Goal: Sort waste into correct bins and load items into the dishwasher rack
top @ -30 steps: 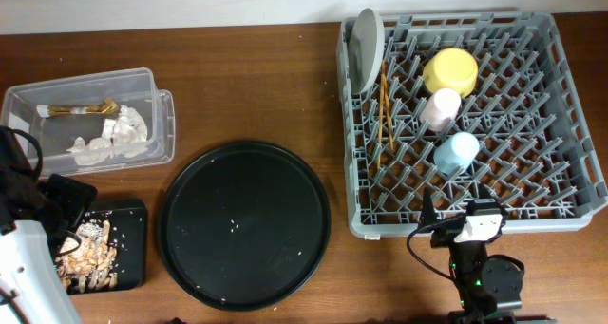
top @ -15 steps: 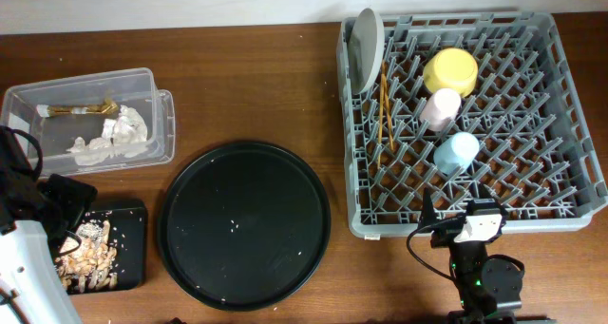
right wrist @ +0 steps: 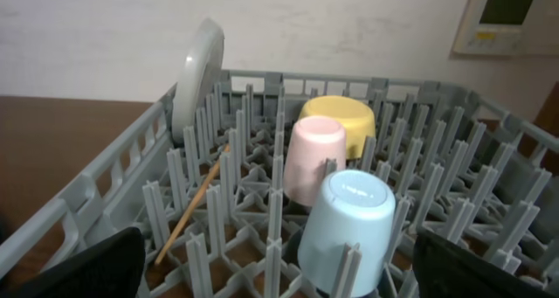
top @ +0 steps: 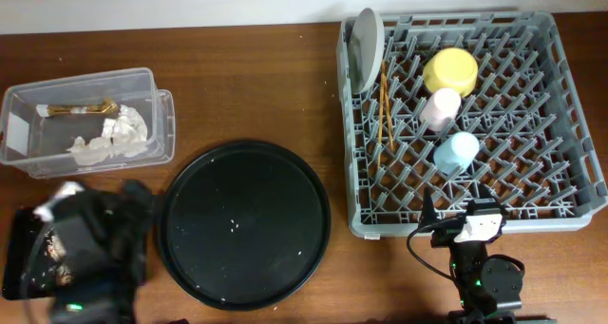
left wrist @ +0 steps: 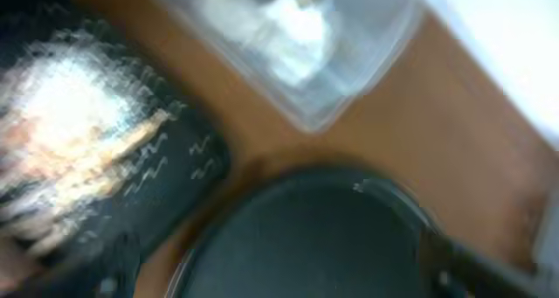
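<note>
The grey dishwasher rack (top: 560, 124) holds the white-grey plate (top: 367, 47) on edge, the chopsticks (top: 385, 110), the yellow bowl (top: 450, 70), the pink cup (top: 440, 107) and the light blue cup (top: 456, 151). The clear tub (top: 161, 124) holds white napkins (top: 114, 139) and the brownish wrapper strip (top: 76, 108). My left gripper (top: 90, 237) is motion-blurred over the shallow black tray (left wrist: 188, 171), which holds food scraps (left wrist: 70, 136). Its fingers (left wrist: 118, 267) stand wide apart with nothing between them. My right gripper (right wrist: 284, 276) is open and empty at the rack's front edge.
The large round black tray (top: 244, 224) lies in the middle of the table between the bins and the rack, with a few crumbs on it. It also shows in the left wrist view (left wrist: 314, 237). The right arm's base (top: 484, 276) sits below the rack.
My left arm has swung from the table's left edge rightward over the shallow black tray and is blurred in motion. The right arm and the rack's contents have not moved.
</note>
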### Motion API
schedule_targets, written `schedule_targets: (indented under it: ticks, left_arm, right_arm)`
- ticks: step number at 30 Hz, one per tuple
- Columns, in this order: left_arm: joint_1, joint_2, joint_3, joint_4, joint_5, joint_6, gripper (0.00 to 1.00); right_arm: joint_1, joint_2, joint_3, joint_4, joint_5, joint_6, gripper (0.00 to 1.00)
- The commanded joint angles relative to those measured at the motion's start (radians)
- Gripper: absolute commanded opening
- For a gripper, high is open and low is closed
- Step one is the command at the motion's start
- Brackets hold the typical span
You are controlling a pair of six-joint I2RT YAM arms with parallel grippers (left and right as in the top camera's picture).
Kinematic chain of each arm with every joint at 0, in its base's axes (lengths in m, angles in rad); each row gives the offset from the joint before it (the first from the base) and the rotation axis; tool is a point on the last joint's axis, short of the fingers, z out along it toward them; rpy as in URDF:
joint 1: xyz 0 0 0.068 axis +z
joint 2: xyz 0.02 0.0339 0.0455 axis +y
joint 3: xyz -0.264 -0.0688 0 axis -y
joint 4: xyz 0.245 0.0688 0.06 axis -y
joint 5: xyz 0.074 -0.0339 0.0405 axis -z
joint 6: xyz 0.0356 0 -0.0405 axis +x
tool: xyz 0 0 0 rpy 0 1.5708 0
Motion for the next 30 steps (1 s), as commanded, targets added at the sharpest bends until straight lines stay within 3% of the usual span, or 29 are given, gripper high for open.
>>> schedule_targets:
  ticks: [1, 8, 11, 13, 15, 18, 22, 30]
  left_arm:
    - [-0.140, -0.184, -0.382, 0.387, 0.075, 0.068, 0.99]
    - [-0.259, -0.401, -0.864, 0.953, 0.074, 0.064, 0.99]
    - [-0.262, -0.558, -0.867, 0.832, 0.044, 0.065, 0.99]
    - [-0.266, -0.677, -0.867, 0.803, 0.079, 0.201, 0.99]
    - [-0.268, -0.771, -0.867, 0.803, 0.078, 0.247, 0.99]
    - [-0.275, -0.771, -0.867, 0.801, 0.068, 0.330, 0.99]
    - [-0.279, -0.771, -0.867, 0.800, 0.064, 0.719, 0.99]
    - [-0.279, -0.771, -0.867, 0.800, 0.071, 0.695, 0.99]
  right_arm:
    - [-0.008, -0.010, -0.005, -0.006, 0.014, -0.004, 0.98]
    - [-0.008, -0.010, -0.005, -0.006, 0.014, -0.004, 0.98]
    - [-0.008, -0.010, -0.005, -0.006, 0.014, -0.004, 0.98]
    - [-0.008, -0.010, -0.005, -0.006, 0.014, -0.004, 0.99]
    - [-0.008, -0.010, -0.005, -0.006, 0.014, -0.004, 0.98]
    - [-0.008, -0.010, -0.005, -0.006, 0.014, -0.004, 0.98]
    - [-0.008, -0.010, -0.005, -0.006, 0.014, -0.004, 0.98]
    - [-0.008, -0.010, -0.005, -0.006, 0.014, -0.004, 0.98]
